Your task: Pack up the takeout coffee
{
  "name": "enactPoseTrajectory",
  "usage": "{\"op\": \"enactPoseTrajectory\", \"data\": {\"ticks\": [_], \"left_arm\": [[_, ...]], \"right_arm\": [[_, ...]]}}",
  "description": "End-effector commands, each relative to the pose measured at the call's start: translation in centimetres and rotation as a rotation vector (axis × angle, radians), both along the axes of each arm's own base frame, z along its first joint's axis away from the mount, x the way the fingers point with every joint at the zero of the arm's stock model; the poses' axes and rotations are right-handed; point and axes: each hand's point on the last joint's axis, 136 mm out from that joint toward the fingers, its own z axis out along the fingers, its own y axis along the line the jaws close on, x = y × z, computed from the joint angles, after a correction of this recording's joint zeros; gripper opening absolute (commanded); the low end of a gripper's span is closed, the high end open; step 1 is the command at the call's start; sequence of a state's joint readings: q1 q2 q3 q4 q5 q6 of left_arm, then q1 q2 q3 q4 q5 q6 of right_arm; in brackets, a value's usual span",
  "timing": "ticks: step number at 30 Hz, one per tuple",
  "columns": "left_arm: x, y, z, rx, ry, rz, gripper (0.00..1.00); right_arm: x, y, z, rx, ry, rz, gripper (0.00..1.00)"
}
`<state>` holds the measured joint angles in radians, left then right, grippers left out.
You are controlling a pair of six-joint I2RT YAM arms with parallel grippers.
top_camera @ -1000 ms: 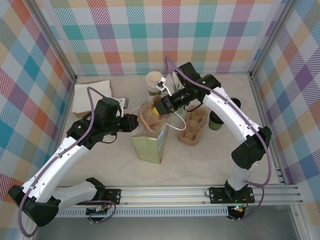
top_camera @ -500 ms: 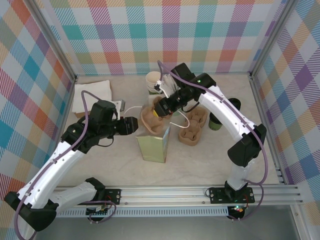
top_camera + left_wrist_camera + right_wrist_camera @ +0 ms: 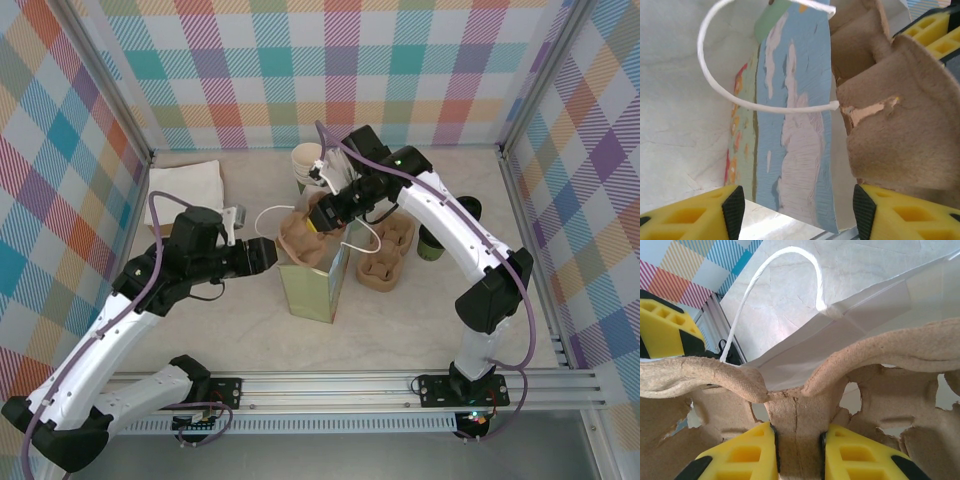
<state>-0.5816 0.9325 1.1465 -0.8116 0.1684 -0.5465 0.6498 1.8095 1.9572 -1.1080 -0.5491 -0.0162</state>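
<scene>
From above we see the right gripper [image 3: 318, 218] over the mouth of the printed paper bag [image 3: 315, 285], holding a pulp cup carrier [image 3: 300, 238] there. The right wrist view adds the detail: its yellow fingers [image 3: 757, 452] pinch the carrier's middle rib, with the bag's white inside wall beyond. The left gripper [image 3: 268, 255] sits just beside the bag's left side. In the left wrist view we find its fingers [image 3: 735, 210] spread apart, the bag's blue cloud-printed wall and a white handle loop [image 3: 790, 108] ahead of them, the carrier at the right. Only the overhead view gives us the takeout coffee [image 3: 432, 245]. It stands on the table right of a second carrier [image 3: 385, 258], partly behind the right arm, well apart from both sets of fingers and outside the bag.
</scene>
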Motion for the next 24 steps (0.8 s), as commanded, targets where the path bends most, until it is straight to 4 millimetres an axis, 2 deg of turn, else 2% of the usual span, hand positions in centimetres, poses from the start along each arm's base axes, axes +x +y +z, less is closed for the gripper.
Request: {"op": "enactPoseTrajectory", "data": {"ticks": [1, 7, 14, 24], "left_arm": [[-0.5, -0.9, -0.9, -0.043, 0.052, -0.008, 0.57], [-0.1, -1.5, -1.6, -0.090, 0.080, 0.017, 0.55], [0.2, -1.8, -1.3, -0.119, 0.072, 0.024, 0.63], [0.5, -2.9, -1.8, -0.156, 0.093, -0.003, 0.66]], "right_arm": [[-0.6, -0.1, 1.0, 0.020, -0.010, -0.007, 0.22], [-0.6, -0.5, 0.9, 0.028, -0.009, -0.027, 0.22], [-0.8, -0.7, 1.1, 0.036, -0.003, -0.026, 0.22], [-0.5, -1.0, 1.7, 0.068, 0.003, -0.055, 0.21]]}}
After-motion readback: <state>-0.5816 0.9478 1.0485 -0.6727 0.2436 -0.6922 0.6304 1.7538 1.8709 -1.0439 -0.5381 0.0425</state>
